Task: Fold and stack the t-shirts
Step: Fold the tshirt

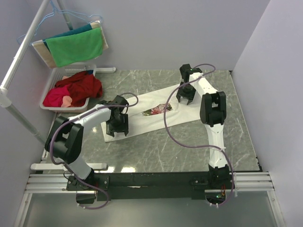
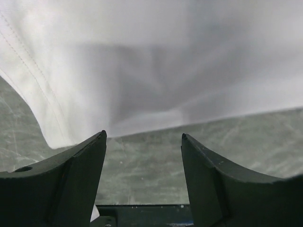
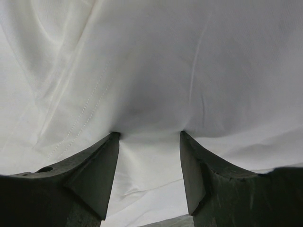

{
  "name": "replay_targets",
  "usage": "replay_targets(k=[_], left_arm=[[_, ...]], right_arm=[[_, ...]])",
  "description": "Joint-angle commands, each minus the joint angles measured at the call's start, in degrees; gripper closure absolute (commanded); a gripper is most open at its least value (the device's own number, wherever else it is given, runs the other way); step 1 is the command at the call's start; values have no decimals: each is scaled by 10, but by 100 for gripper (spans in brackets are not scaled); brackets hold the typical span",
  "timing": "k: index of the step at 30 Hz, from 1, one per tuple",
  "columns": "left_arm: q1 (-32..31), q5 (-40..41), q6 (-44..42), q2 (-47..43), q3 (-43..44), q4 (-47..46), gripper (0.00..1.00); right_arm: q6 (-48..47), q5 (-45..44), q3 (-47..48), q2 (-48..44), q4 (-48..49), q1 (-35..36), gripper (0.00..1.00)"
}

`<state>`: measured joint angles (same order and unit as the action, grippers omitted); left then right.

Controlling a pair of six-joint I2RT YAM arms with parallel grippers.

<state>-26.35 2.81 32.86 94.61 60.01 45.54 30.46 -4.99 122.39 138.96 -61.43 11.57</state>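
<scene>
One white t-shirt (image 1: 142, 119) lies as a long diagonal strip on the grey marble table (image 1: 156, 146), its pink floral print (image 1: 158, 109) facing up in the middle. My left gripper (image 1: 117, 130) is at the strip's near left end. In the left wrist view it (image 2: 143, 135) is open, with bare table between the fingers and the shirt's hem (image 2: 165, 61) just ahead. My right gripper (image 1: 184, 100) is at the far right end. It (image 3: 149, 134) is open there, its fingertips pressed down into the white cloth (image 3: 156, 61), which spans the gap between them.
A white basket (image 1: 90, 70) holding red and pink clothes (image 1: 75, 90) stands at the back left of the table. Above it a green cloth (image 1: 75, 46) and a teal cloth (image 1: 80, 29) hang on a rack (image 1: 28, 38). Walls close the back and right sides.
</scene>
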Motion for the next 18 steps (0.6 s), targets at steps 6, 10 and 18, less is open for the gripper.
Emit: replay_targets(k=[6, 10, 18], left_arm=[[1, 14, -32, -55, 50, 6, 30], [1, -12, -56, -22, 127, -33, 29], [-18, -49, -111, 221, 402, -80, 31]], right_arm=[[-23, 16, 50, 3, 60, -5, 40], [-36, 26, 3, -68, 144, -5, 40], [-33, 21, -9, -173, 171, -14, 39]])
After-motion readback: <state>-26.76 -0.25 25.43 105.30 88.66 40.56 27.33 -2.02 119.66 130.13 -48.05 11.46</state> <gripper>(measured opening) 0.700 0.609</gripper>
